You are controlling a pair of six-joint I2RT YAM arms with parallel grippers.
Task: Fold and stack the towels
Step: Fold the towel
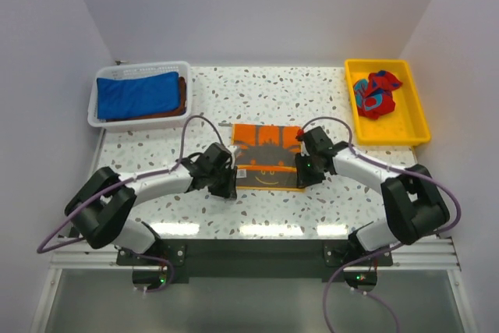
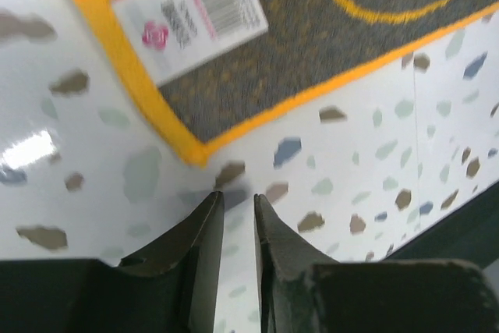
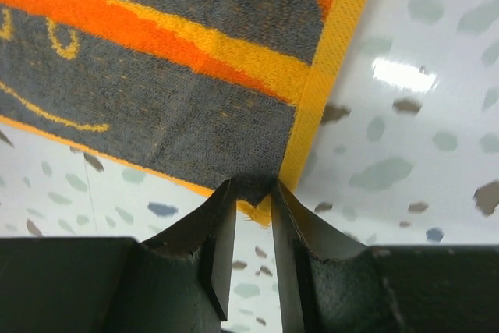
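Note:
An orange and grey towel (image 1: 267, 157) lies flat in the middle of the table, with a white barcode label (image 2: 191, 17) on its near left part. My left gripper (image 1: 227, 186) is at the towel's near left corner. In the left wrist view its jaws (image 2: 238, 195) stand a narrow gap apart with only table between them, just short of the corner (image 2: 195, 154). My right gripper (image 1: 301, 174) is at the near right corner. In the right wrist view its jaws stand a narrow gap apart with the towel's corner (image 3: 261, 193) just at their tips.
A white basket (image 1: 96, 120) at the back left holds a folded blue towel (image 1: 139, 93) on top of a brown one. A yellow tray (image 1: 417, 111) at the back right holds a crumpled red and blue towel (image 1: 376, 93).

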